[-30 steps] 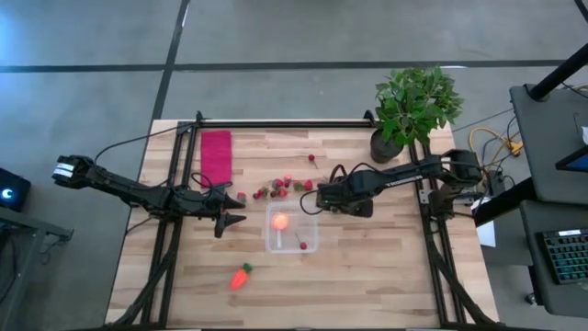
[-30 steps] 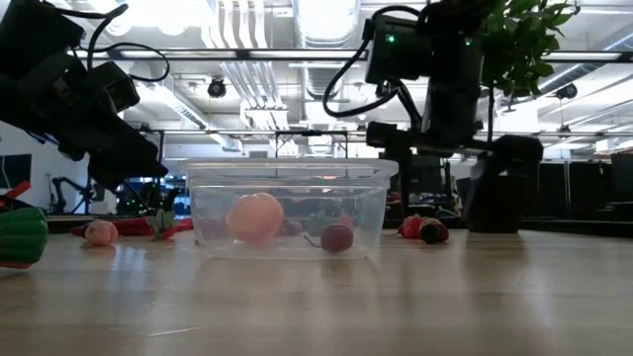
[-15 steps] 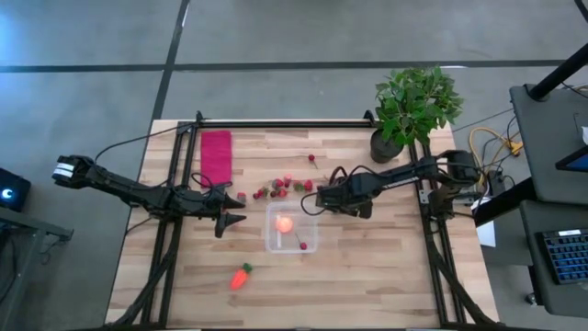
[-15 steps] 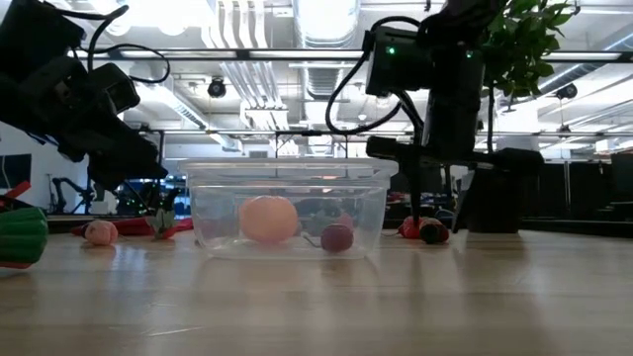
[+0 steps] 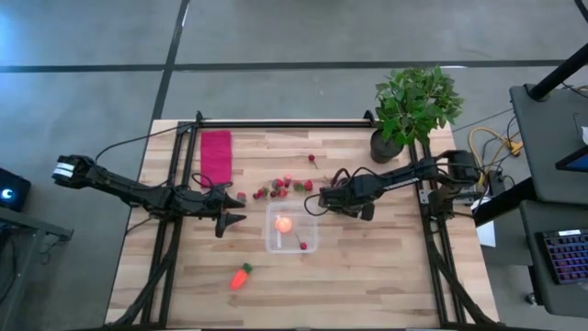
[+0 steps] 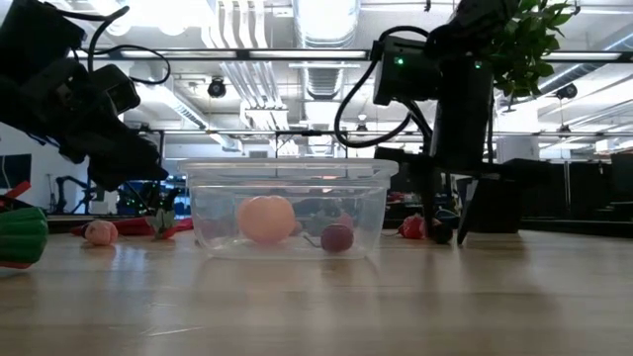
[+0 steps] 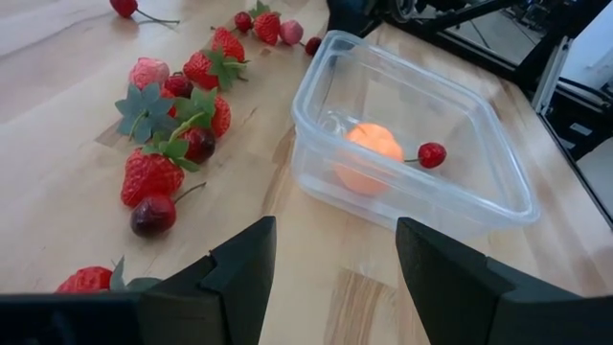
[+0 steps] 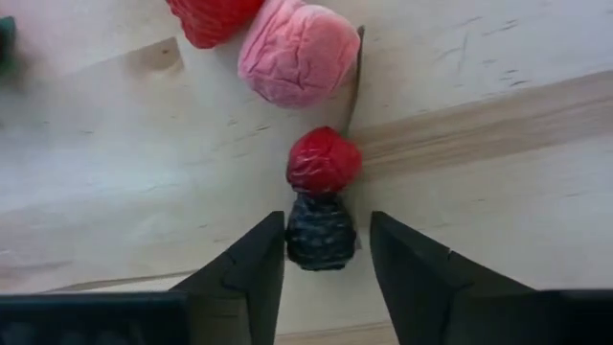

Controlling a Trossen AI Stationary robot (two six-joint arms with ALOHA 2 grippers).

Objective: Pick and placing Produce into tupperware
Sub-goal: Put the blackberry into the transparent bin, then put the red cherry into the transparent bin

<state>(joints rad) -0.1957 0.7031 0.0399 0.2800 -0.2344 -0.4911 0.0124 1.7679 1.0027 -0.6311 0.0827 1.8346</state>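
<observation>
dropping lower beside the tupperware, the right gripper has come down since a second ago until its parted jaws straddle a dark blackberry on the counter, a red raspberry touching it just beyond the tips. nothing is held yet. the peach-coloured fruit has rolled and settled inside the container, with a cherry. the left gripper waits, jaws apart and empty, short of the strawberries. judging by this, closing on the blackberry comes next.
</observation>
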